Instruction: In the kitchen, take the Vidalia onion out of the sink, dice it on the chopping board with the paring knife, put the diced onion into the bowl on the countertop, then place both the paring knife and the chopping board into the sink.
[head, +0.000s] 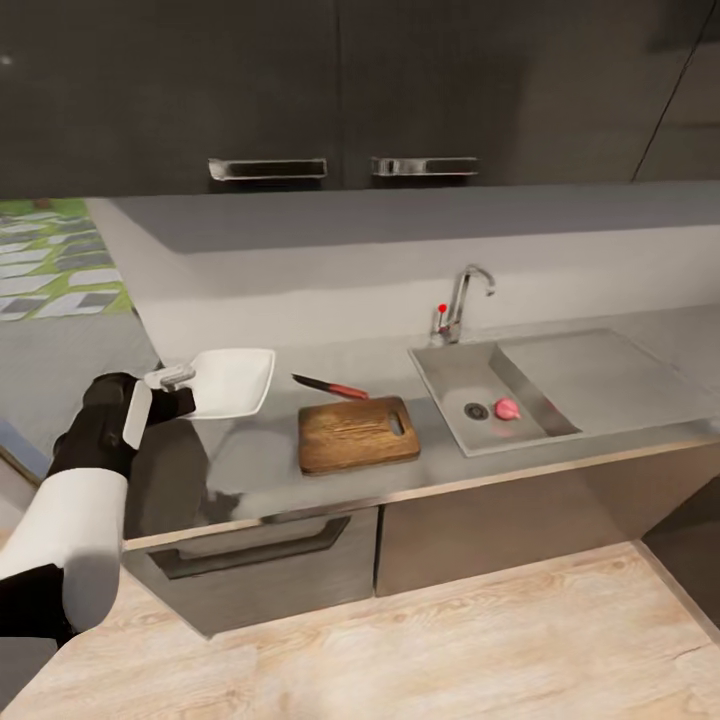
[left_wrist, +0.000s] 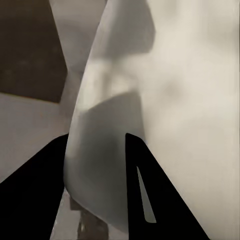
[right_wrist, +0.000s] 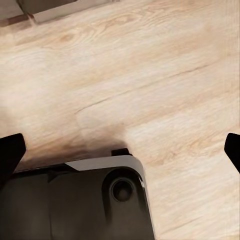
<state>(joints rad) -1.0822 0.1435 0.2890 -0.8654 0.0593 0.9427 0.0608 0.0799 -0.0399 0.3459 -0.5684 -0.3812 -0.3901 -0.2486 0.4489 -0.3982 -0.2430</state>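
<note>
The white bowl (head: 238, 381) is held up above the grey countertop (head: 250, 460) at the left. My left gripper (head: 172, 380) is at its left corner. In the left wrist view the bowl's rim (left_wrist: 100, 165) fills the gap between the dark fingers (left_wrist: 150, 195), so the left gripper (left_wrist: 95, 145) is shut on it. The wooden chopping board (head: 357, 433) lies right of the bowl, and the red-handled paring knife (head: 330, 386) lies just behind it. The pinkish Vidalia onion (head: 507, 408) rests in the sink (head: 445, 375) beside the drain. My right gripper (right_wrist: 120, 150) hangs open over the wood floor.
A chrome tap (head: 462, 300) with a red dot stands behind the basin, and the flat drainboard (head: 600, 375) lies to its right. Dark wall cabinets (head: 350, 90) hang overhead. Below the worktop are dark cabinet fronts (head: 260, 550). The robot's base (right_wrist: 75, 200) is under the right gripper.
</note>
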